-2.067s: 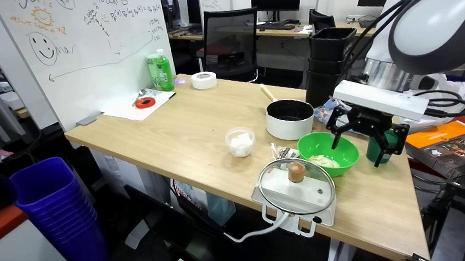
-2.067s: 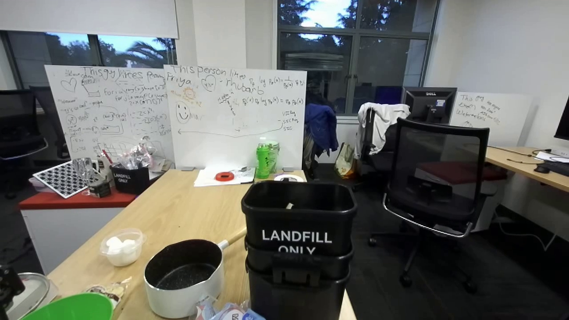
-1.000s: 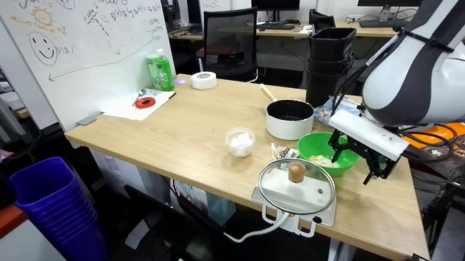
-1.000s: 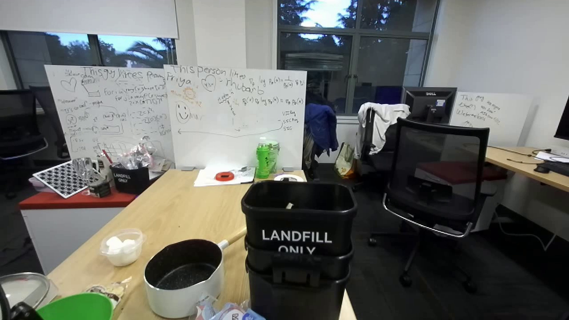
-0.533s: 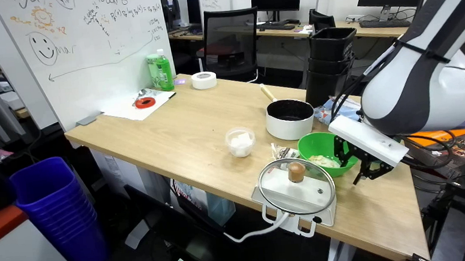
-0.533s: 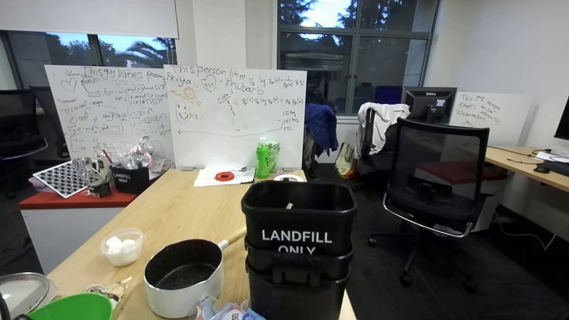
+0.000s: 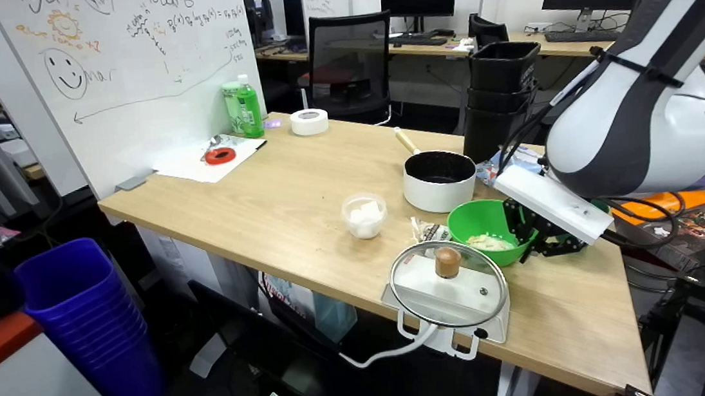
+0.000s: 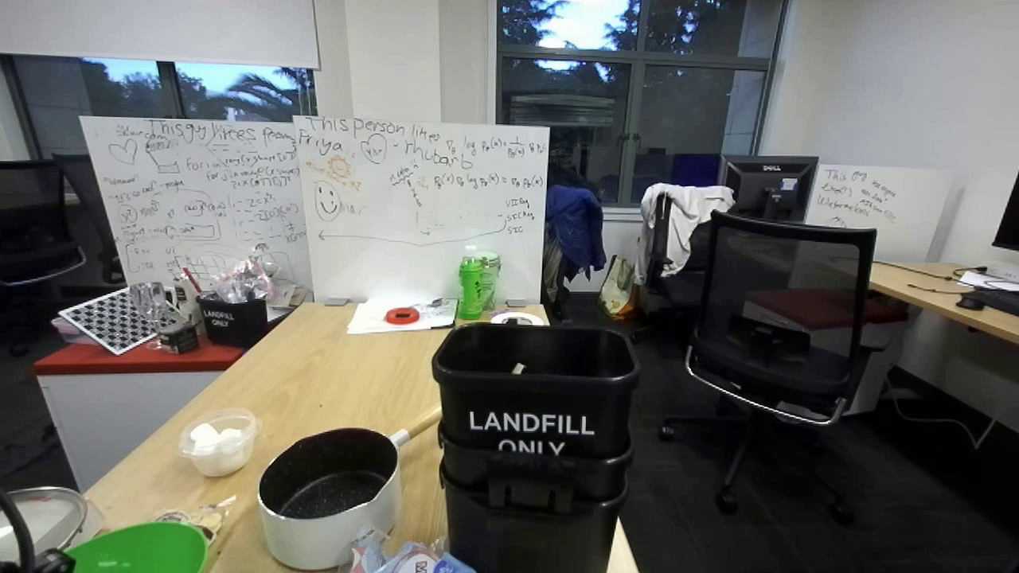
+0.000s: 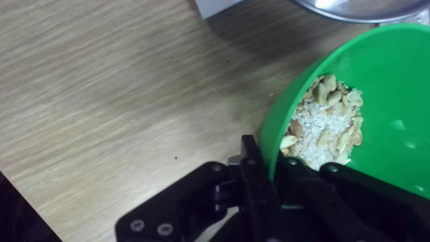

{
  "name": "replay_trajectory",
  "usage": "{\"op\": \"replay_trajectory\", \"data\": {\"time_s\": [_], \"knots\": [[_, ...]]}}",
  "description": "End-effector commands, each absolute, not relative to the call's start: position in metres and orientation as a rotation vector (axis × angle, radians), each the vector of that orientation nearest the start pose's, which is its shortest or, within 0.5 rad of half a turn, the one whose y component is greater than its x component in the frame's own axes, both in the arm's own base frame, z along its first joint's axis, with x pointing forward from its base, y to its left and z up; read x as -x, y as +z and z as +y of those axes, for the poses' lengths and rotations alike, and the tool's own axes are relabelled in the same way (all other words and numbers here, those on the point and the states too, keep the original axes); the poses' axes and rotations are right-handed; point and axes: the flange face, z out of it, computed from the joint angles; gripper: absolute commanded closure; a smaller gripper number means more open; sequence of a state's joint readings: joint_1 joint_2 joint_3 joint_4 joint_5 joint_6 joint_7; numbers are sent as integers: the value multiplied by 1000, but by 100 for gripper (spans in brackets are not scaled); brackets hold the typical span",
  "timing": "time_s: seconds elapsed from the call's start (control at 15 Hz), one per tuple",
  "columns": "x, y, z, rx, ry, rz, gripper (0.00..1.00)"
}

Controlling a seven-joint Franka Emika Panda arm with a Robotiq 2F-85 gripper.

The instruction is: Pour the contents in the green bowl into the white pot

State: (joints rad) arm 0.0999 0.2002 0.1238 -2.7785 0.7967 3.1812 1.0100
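Note:
The bright green bowl (image 7: 474, 220) stands on the table, its near-right rim pinched by my gripper (image 7: 528, 247). In the wrist view the gripper (image 9: 265, 146) is shut on the rim of the bowl (image 9: 399, 97), one finger outside and the other inside the wall. White grains and nut pieces, the contents (image 9: 322, 124), lie in the bottom of the bowl. The white pot (image 7: 433, 194), black inside with a pale wooden handle, sits just behind the bowl; no food shows in the pot (image 8: 330, 529). In an exterior view only part of the bowl (image 8: 139, 549) shows.
A glass lid with a wooden knob (image 7: 447, 262) rests on a white appliance at the table edge, close against the bowl. A small packet (image 7: 431, 230), a clear tub of white pieces (image 7: 364, 216), stacked black bins (image 7: 499, 106) and a blue-white packet (image 7: 511, 164) surround the pot.
My gripper came down to the bowl, tilted, and its jaws have closed on the rim. The bowl shifted slightly toward the lid, which moved a little too.

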Motion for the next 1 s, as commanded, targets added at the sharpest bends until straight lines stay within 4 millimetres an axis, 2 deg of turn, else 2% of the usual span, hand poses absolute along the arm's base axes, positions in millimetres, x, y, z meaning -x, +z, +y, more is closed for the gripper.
{"op": "replay_trajectory", "data": {"time_s": [0.0,0.67,0.93], "knots": [[-373,171,19,2068,-163,2130,98],[-380,180,3,2113,-128,2089,99],[-381,186,4,2170,-21,2036,99]]}}
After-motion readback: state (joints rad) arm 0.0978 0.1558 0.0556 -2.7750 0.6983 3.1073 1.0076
